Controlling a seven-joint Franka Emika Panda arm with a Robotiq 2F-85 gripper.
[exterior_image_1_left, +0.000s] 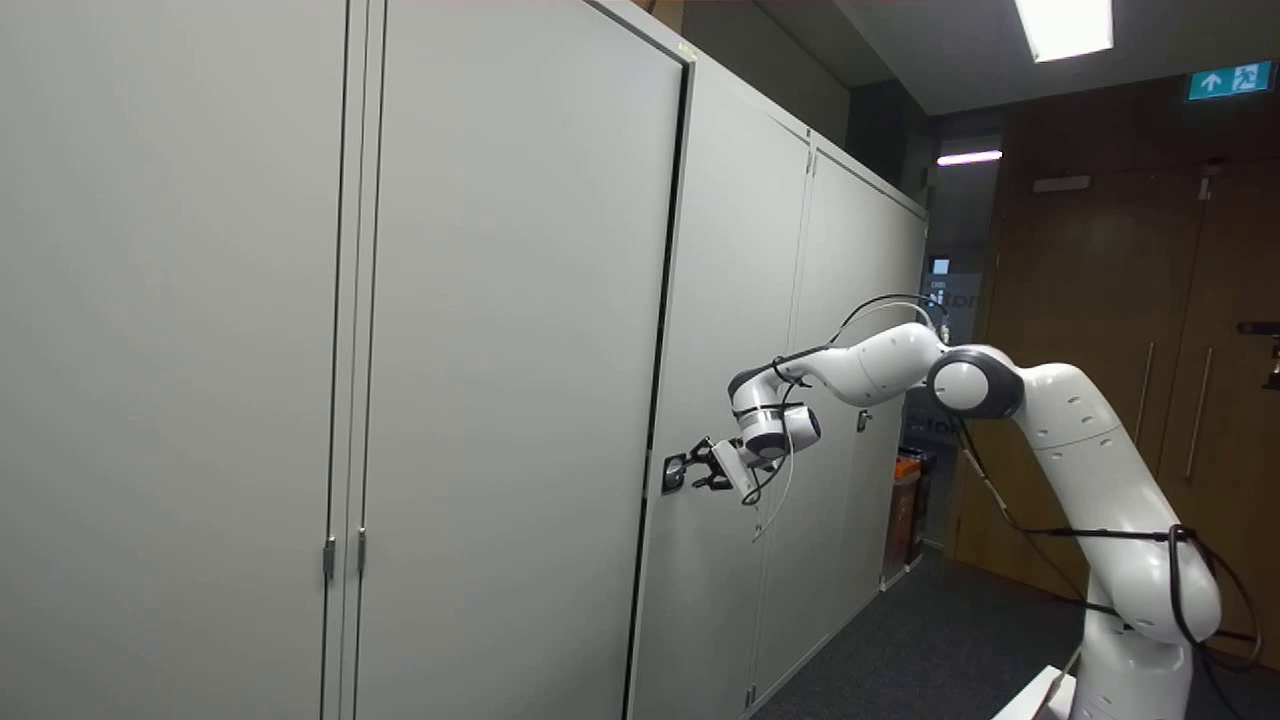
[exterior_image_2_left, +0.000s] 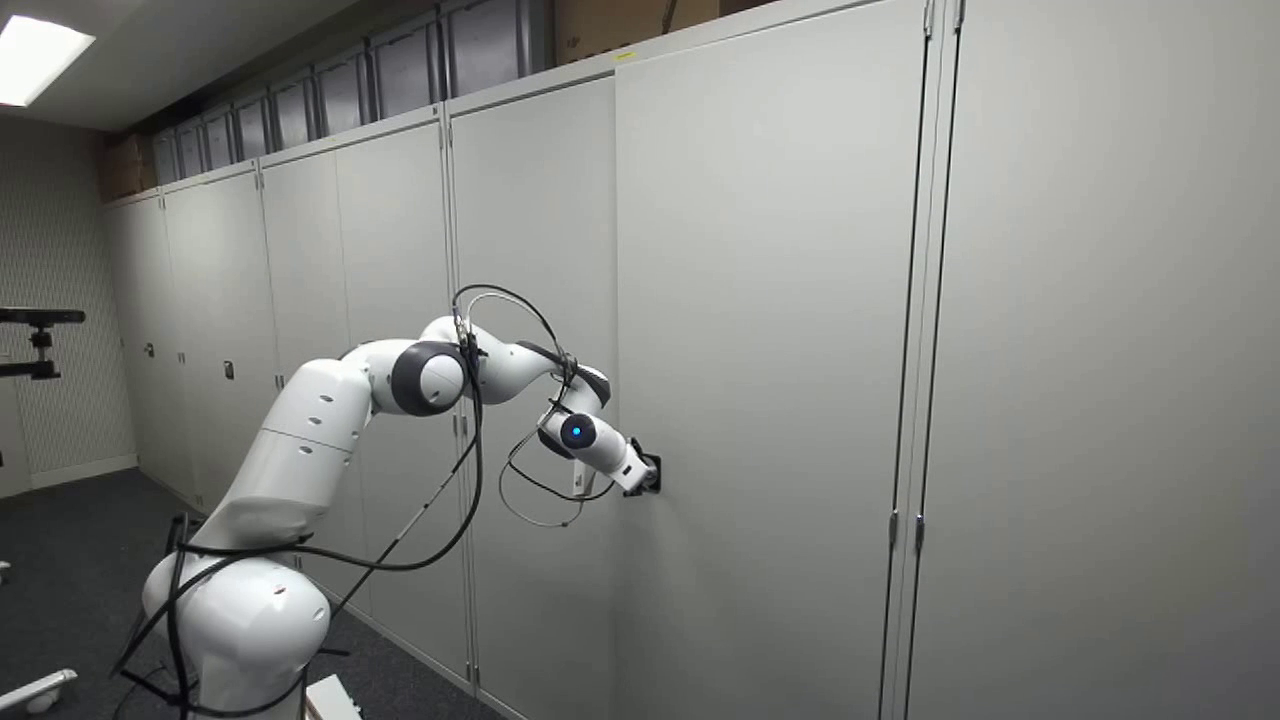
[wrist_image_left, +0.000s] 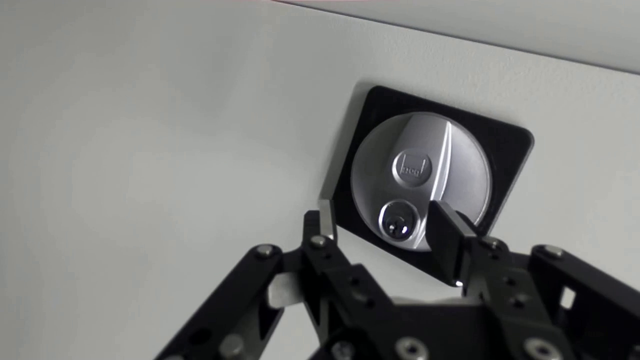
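i see a big white robot arm (exterior_image_1_left: 1080, 430) stretched out to a tall gray cupboard door (wrist_image_left: 175, 175), and its claw (wrist_image_left: 384, 219) is right up at a round silver knob (wrist_image_left: 421, 181). the claw is partly open, with a gap between its two black fingers (wrist_image_left: 442, 240), and it has hold of nothing. in the wrist view the knob sits right of the middle, on a black square plate (wrist_image_left: 505, 137) that looks tipped to one side. one finger is in front of the low right part of the knob, and the other is by the plate's lower left corner. i can't quite tell if they touch, since the fingers hide that bit. a small keyhole (wrist_image_left: 398, 224) shows low on the knob, between the fingers. in both exterior views the claw and the plate are a little below the middle. gray boxes (exterior_image_2_left: 405, 75) stand on top of a row of cupboards (exterior_image_2_left: 390, 230) in the upper left of an exterior view. brown doors (exterior_image_1_left: 1090, 290) are at the right of an exterior view, with a green sign (exterior_image_1_left: 1230, 80) above them and a bright light (exterior_image_1_left: 1065, 28) near the top edge.
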